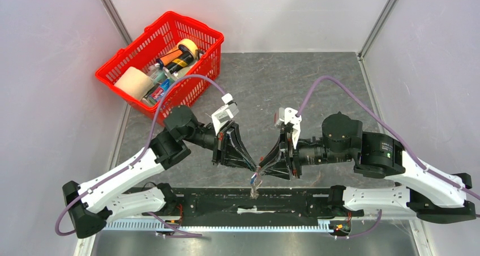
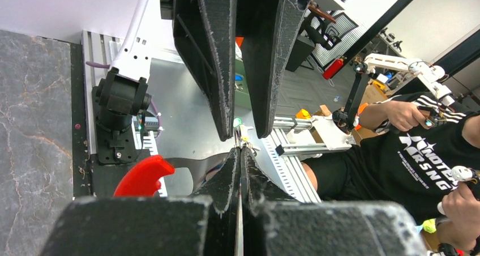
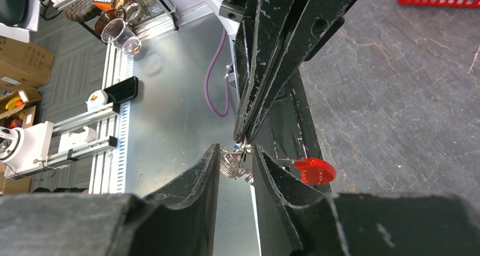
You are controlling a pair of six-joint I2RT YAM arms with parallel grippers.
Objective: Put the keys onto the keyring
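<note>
My two grippers meet tip to tip above the table's front edge. My left gripper (image 1: pixel 254 169) is shut, its tips (image 2: pixel 240 149) pinched on something thin; a speck of the blue key (image 1: pixel 252 177) shows just under them. My right gripper (image 1: pixel 261 169) has its jaws a little apart, closing on the keyring's silvery metal coils (image 3: pixel 233 164). A key's red head (image 3: pixel 314 171) hangs just outside the right finger. It also shows in the left wrist view (image 2: pixel 144 176). Small metal pieces (image 1: pixel 255 191) dangle below the tips. The red key's blade is visible.
A red basket (image 1: pixel 161 60) holding tape rolls and bottles stands at the back left. The black mounting rail (image 1: pixel 255 208) with the arm bases runs along the front edge under the grippers. Grey marbled tabletop (image 1: pixel 271 86) lies behind them.
</note>
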